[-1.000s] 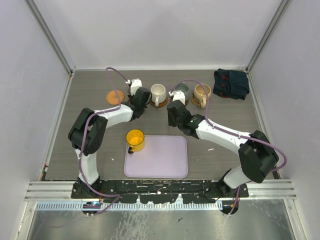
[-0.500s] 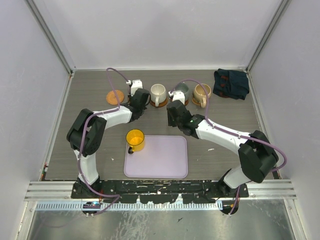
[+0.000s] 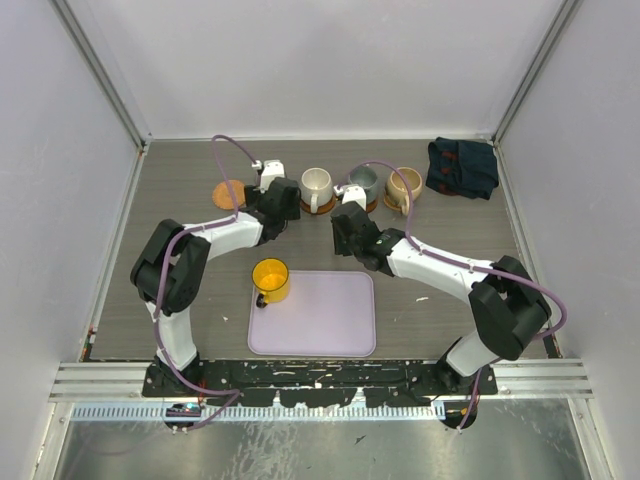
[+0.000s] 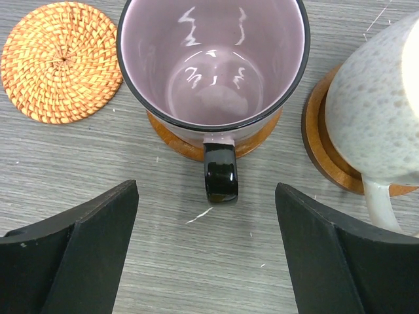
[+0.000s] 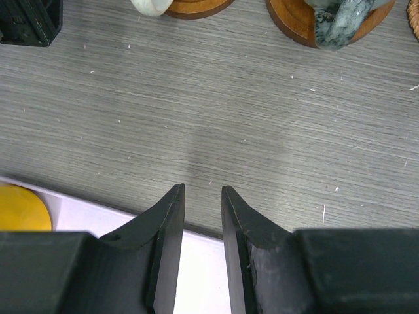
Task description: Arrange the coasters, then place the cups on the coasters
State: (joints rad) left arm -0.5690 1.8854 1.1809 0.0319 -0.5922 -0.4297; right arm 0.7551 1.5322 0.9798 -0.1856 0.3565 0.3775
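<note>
Currently my left gripper (image 4: 206, 196) is standing wide open, fingers flanking the handle of the purple glass cup (image 4: 213, 91) without touching it. That cup is sitting upright on a brown wooden coaster (image 4: 175, 140), between a bare woven coaster (image 4: 60, 62) and the cream cup (image 4: 376, 111). My right gripper (image 5: 203, 196) is hovering at the lavender tray (image 5: 78, 210) edge, jaws a narrow gap apart, gripping nothing.

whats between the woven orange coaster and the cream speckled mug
The purplish glass mug with a black handle, standing on a round wooden coaster. The left wrist view shows it.
</note>
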